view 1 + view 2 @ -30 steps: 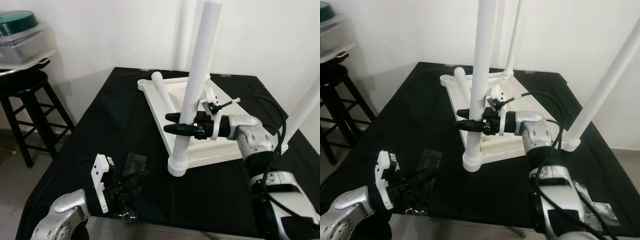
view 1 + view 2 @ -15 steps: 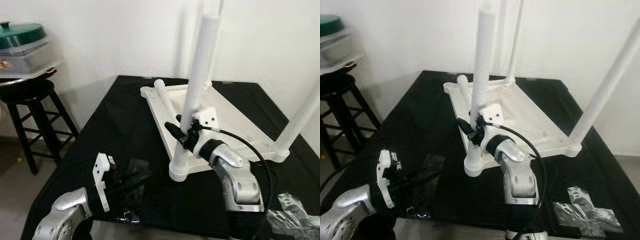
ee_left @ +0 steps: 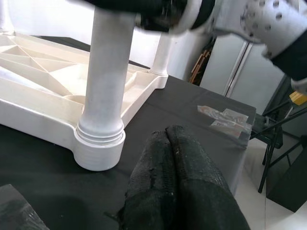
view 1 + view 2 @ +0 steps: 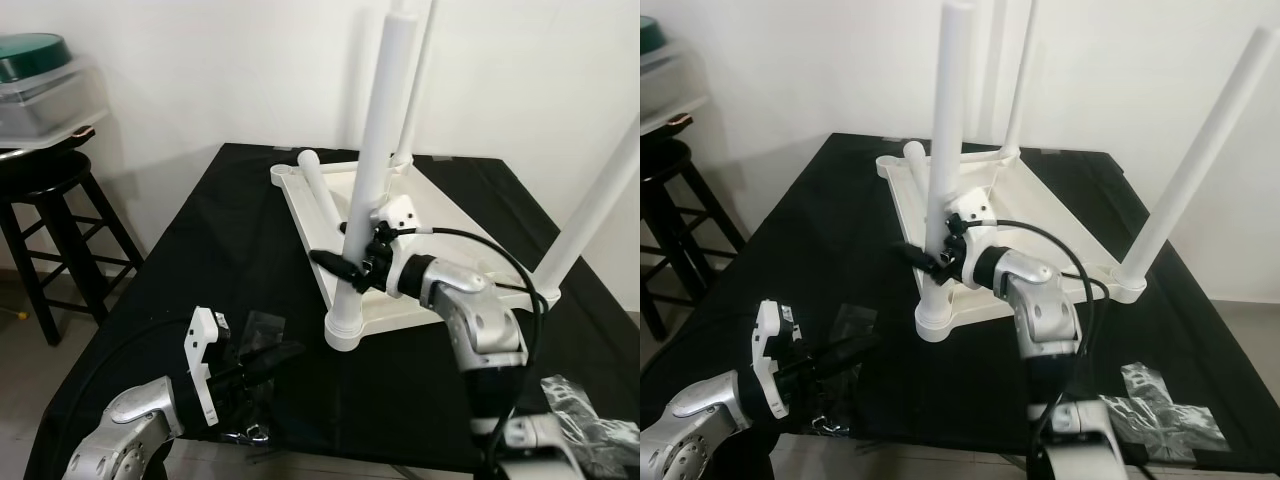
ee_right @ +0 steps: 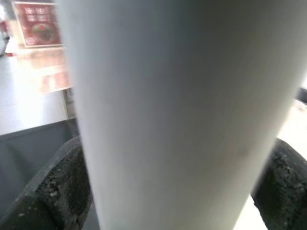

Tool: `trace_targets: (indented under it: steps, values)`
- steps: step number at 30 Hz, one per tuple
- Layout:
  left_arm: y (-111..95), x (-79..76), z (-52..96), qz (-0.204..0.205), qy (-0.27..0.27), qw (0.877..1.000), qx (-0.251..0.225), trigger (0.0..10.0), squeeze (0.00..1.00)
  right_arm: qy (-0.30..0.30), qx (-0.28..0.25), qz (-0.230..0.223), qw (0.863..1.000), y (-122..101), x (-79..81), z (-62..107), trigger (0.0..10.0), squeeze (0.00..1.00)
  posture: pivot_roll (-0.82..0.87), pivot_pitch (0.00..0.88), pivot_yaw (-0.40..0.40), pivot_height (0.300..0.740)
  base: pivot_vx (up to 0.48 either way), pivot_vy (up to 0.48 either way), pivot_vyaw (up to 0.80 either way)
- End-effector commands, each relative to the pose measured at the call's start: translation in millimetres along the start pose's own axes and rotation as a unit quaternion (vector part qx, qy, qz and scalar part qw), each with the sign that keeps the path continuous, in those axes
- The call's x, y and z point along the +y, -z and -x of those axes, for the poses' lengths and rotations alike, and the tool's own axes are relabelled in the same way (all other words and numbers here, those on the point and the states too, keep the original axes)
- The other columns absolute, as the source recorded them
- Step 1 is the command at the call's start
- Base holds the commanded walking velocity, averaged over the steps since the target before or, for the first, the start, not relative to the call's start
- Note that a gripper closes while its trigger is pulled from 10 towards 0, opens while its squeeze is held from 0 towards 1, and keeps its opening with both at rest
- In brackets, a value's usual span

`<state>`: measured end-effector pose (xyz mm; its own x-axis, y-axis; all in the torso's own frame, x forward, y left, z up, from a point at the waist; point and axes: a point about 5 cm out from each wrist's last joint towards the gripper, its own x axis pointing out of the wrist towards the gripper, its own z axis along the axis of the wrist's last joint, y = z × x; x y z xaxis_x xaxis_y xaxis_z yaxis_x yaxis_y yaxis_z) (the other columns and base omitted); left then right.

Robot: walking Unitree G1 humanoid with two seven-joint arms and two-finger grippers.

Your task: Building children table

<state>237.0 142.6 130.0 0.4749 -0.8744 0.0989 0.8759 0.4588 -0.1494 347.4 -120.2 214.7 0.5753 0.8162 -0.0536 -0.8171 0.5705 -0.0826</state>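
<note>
A white table top lies upside down on a black-covered table. The right gripper clasps the near upright leg low down. The left gripper hovers near the front edge, by clear plastic.

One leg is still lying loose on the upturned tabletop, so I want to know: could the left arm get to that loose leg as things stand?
Probably not without a detour. The left tool sits low at the table's near edge, while the loose leg lies at the far side of the tabletop. The standing leg and the right tool clamped on it stand between.
</note>
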Motion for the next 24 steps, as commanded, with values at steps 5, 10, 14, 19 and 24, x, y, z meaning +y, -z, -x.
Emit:
trace_targets:
  steps: [5,10,14,19,24]
  values:
    - [2.2,-1.2,-1.7,0.001,0.004,1.0,0.002,10.0,0.0,-0.186,-0.018,0.036,0.982,-20.6,-9.8,-4.1,10.0,0.0,-0.02,0.0,-0.06,0.74,0.0,0.0,0.0]
    - [2.0,-2.6,-1.3,0.0,0.003,1.0,0.002,10.0,0.0,-0.22,0.001,0.026,0.975,-19.7,-11.3,-8.4,10.0,0.0,0.0,0.0,-0.063,0.74,0.0,0.0,0.0]
    - [1.8,-3.4,-0.9,-0.001,0.001,1.0,0.002,10.0,0.0,-0.227,0.023,0.024,0.973,-18.0,-16.2,-13.2,1.7,0.0,0.0,0.0,-0.066,0.74,0.0,0.0,0.0]
    - [1.8,-3.3,-0.6,-0.003,0.0,1.0,0.001,10.0,0.0,-0.243,0.036,0.01,0.969,-15.8,-22.1,-10.0,0.0,0.0,0.0,0.0,-0.068,0.74,0.0,0.0,0.0]
    - [1.5,-3.2,-0.3,-0.003,0.0,1.0,0.001,10.0,0.0,-0.243,0.034,0.008,0.97,-14.8,-26.4,-4.5,0.0,0.0,0.0,0.0,-0.067,0.74,0.0,0.0,0.0]
